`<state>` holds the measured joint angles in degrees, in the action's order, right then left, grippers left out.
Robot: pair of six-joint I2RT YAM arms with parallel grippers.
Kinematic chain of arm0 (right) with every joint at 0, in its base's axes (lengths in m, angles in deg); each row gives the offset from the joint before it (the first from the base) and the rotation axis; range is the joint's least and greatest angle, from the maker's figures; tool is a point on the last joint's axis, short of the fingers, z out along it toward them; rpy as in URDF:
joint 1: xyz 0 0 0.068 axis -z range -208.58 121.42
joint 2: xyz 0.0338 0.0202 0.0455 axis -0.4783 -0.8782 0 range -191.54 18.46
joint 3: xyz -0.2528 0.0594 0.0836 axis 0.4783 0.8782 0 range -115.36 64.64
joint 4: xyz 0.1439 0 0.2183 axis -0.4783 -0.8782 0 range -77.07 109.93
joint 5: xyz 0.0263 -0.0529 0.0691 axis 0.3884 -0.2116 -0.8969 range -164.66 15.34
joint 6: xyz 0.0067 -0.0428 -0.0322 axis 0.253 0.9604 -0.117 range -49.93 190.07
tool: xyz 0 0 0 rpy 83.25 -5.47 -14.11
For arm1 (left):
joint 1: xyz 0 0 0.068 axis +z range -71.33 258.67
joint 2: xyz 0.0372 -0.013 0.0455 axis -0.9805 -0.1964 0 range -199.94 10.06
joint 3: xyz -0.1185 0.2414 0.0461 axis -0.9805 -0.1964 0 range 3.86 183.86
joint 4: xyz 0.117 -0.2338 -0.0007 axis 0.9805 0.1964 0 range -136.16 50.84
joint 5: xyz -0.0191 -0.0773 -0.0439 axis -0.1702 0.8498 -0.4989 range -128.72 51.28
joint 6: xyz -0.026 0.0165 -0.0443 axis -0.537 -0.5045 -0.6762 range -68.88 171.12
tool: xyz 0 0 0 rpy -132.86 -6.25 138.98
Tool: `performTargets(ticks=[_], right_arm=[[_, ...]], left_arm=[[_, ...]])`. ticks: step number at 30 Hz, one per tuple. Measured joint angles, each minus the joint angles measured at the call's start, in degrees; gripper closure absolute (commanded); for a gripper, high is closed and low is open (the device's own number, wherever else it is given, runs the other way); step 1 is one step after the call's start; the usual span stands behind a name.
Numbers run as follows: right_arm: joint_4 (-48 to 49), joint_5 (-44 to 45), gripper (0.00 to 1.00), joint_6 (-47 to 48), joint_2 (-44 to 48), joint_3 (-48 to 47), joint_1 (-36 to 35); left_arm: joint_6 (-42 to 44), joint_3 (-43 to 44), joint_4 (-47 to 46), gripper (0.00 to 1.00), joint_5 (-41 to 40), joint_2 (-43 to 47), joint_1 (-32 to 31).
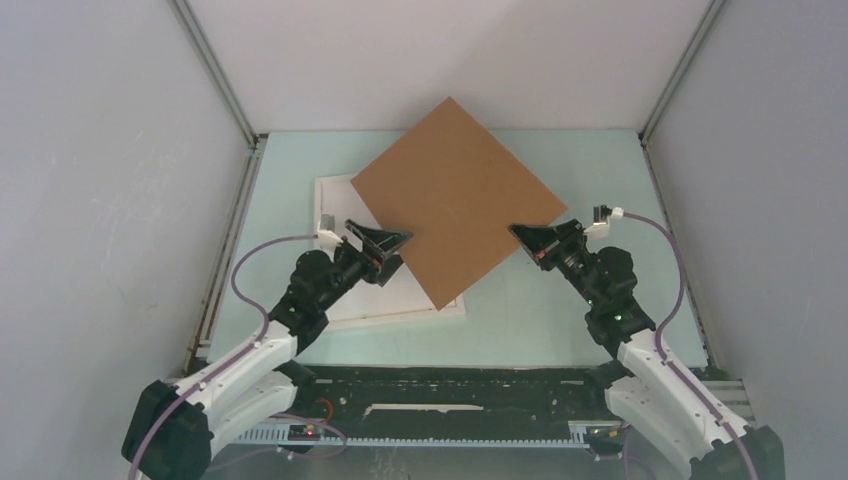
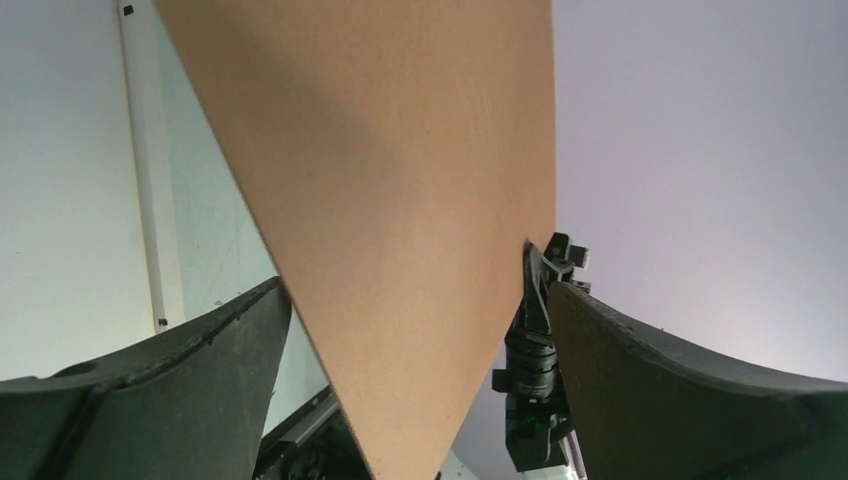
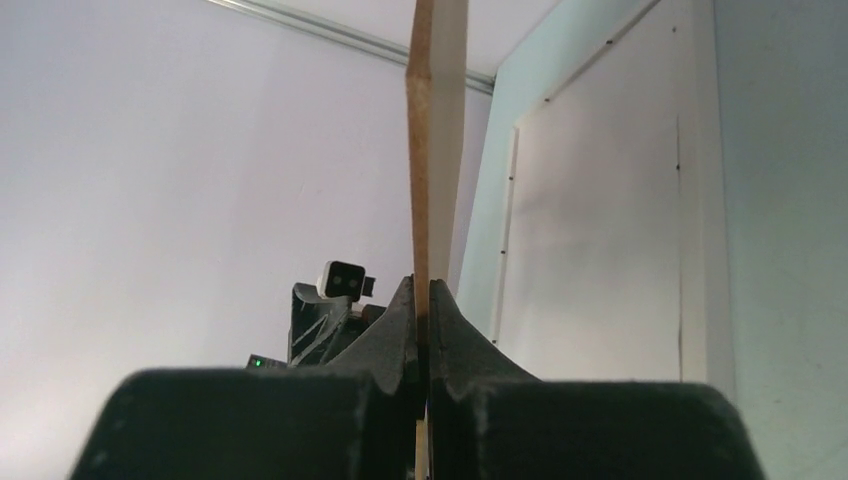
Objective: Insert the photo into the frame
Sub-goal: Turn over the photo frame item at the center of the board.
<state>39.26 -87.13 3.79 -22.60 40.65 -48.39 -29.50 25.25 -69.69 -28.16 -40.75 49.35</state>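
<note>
Here, the thin white frame (image 1: 335,200) lies flat on the pale green table (image 1: 560,300), left of centre, half under a raised brown backing board (image 1: 455,200). The right gripper (image 1: 522,237) pinches the board's right edge. The left gripper (image 1: 380,235), jaws wide, straddles its left edge above the frame. The frame's left and near rims show uncovered.
</note>
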Motion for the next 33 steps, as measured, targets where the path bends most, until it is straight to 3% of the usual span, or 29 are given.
performTargets(ticks=[4,11,15,17,18,20,24,27,29,33], right_arm=[[2.4,5.0,1.00,-2.8,-2.4,0.3,-4.7],[6.9,14.5,1.00,-8.9,-6.5,2.0,-11.1],[6.6,19.9,1.00,-11.2,-7.0,2.3,-15.1],[6.6,22.2,1.00,-12.2,-7.0,2.4,-16.7],[6.8,22.8,0.94,-12.5,-7.0,2.4,-17.3],[6.8,22.7,0.73,-12.8,-6.9,2.4,-17.4],[4.0,18.1,0.32,-12.3,-5.1,3.2,-16.5],[0.7,9.2,0.07,-10.4,-2.5,3.7,-13.0],[-1.7,2.7,0.01,-8.9,-1.0,3.8,-8.5],[-3.3,-11.3,0.03,-6.5,-1.7,4.0,2.0]], left_arm=[[-1.6,-2.2,-0.4,0.13,-2.9,4.6,-0.7],[-3.4,-4.7,-2.9,0.47,-6.4,7.3,-0.7],[-4.1,-6.0,-3.8,0.79,-7.7,7.4,-0.7],[-4.0,-6.4,-4.2,0.89,-8.3,7.5,-0.6],[-4.1,-6.5,-4.3,0.93,-8.3,7.5,-0.6],[-4.0,-6.4,-4.3,0.99,-7.8,7.6,-0.3],[-4.0,-6.4,-1.6,1.00,-5.7,10.1,1.3],[-3.9,-6.4,3.8,1.00,-1.9,13.1,4.3],[-3.2,-6.4,7.1,1.00,1.2,14.6,7.1],[0.4,-6.4,12.9,1.00,8.5,16.5,13.4]])
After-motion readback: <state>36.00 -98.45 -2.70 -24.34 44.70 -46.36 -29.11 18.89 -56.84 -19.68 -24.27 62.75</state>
